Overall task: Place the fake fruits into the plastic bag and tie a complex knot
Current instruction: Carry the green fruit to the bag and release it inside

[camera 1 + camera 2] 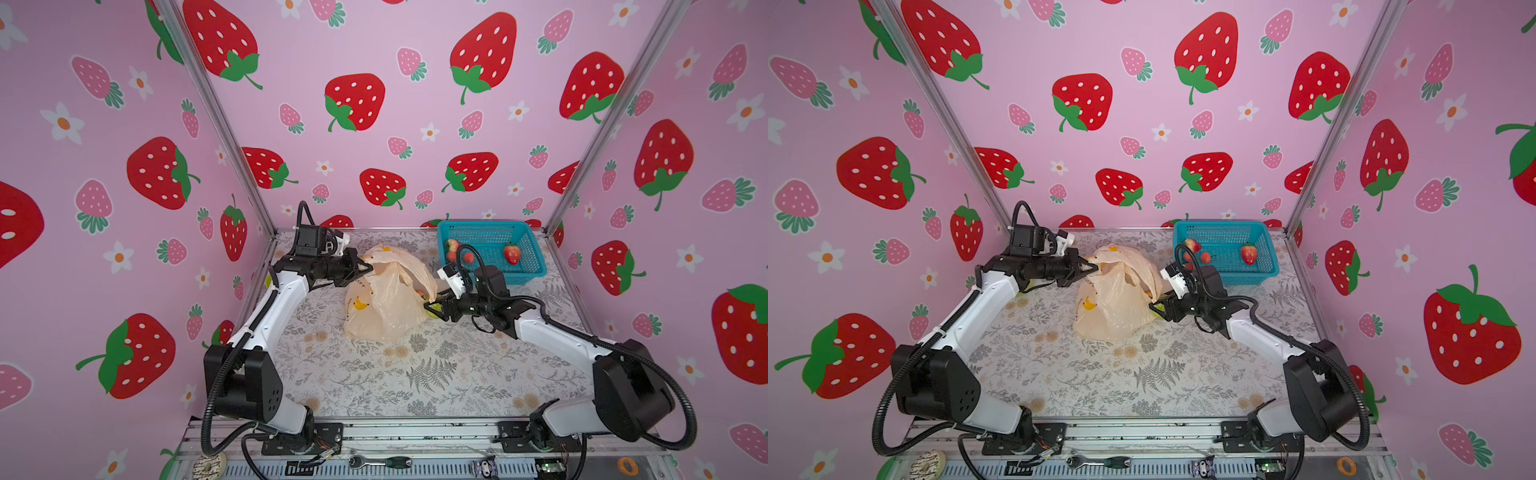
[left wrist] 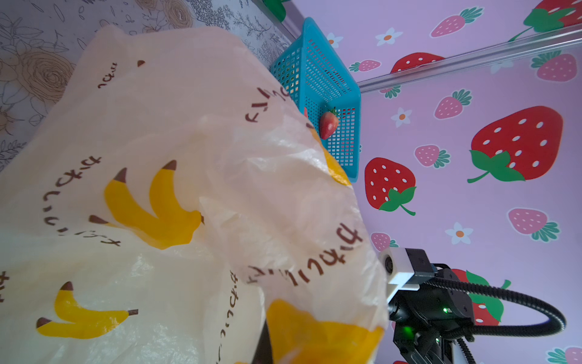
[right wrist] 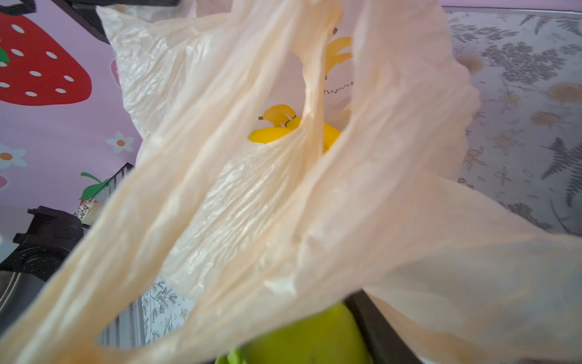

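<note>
The peach plastic bag point(image 1: 386, 309) point(image 1: 1113, 313), printed with bananas, stands crumpled mid-table in both top views. My left gripper point(image 1: 368, 266) point(image 1: 1094, 268) is shut on the bag's upper left edge and holds it up. My right gripper point(image 1: 432, 309) point(image 1: 1156, 309) is at the bag's right-hand opening, shut on the lumpy green fruit point(image 3: 308, 337), with bag film point(image 3: 362, 189) draped over it. Yellow bananas point(image 3: 271, 134) lie inside the bag. Several reddish fruits lie in the blue basket. No knot shows.
The blue mesh basket point(image 1: 482, 224) point(image 1: 1221, 224) point(image 2: 327, 78) stands at the back right, just behind my right wrist. Metal corner posts and pink walls close the back and sides. A ratchet point(image 1: 380, 461) and small items lie on the front rail.
</note>
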Action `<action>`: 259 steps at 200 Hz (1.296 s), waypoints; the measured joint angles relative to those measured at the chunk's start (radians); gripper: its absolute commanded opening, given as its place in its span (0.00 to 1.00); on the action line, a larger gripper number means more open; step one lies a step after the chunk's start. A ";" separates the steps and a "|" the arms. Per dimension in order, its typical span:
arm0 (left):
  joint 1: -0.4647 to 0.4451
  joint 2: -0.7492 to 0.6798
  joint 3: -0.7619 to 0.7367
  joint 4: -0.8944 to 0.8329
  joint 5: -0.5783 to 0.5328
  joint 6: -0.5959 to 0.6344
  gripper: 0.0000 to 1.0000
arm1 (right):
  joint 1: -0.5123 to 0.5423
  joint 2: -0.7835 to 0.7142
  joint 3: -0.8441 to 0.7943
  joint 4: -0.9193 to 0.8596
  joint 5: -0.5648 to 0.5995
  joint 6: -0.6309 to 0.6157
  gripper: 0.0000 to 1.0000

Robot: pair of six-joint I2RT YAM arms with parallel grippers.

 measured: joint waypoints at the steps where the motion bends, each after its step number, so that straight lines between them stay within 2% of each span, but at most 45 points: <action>1: 0.000 0.000 0.000 0.000 0.000 0.000 0.00 | 0.001 0.001 0.000 0.004 -0.001 0.001 0.41; 28: 0.000 0.000 0.000 0.000 0.000 0.000 0.00 | 0.006 0.017 0.012 0.142 0.021 0.071 0.41; 62: 0.000 0.000 0.000 0.000 0.000 0.000 0.00 | 0.012 0.048 0.014 0.330 0.150 0.163 0.40; 100: -0.002 0.000 0.000 0.000 0.008 0.000 0.00 | 0.037 0.146 0.014 0.502 0.298 0.257 0.40; 163: -0.014 0.000 0.000 0.000 0.011 0.000 0.00 | 0.079 0.288 0.015 0.547 0.543 0.411 0.41; 197: -0.017 0.000 0.000 0.000 0.011 0.000 0.00 | 0.095 0.327 0.051 0.517 0.549 0.463 0.46; 238: -0.017 0.000 0.000 0.000 0.011 0.000 0.00 | 0.121 0.365 0.073 0.501 0.492 0.502 0.51; 242: -0.017 0.000 0.000 0.000 0.011 0.000 0.00 | 0.123 0.368 0.075 0.499 0.486 0.504 0.55; 259: -0.017 0.000 0.000 0.000 0.011 -0.001 0.00 | 0.128 0.375 0.092 0.480 0.453 0.510 0.60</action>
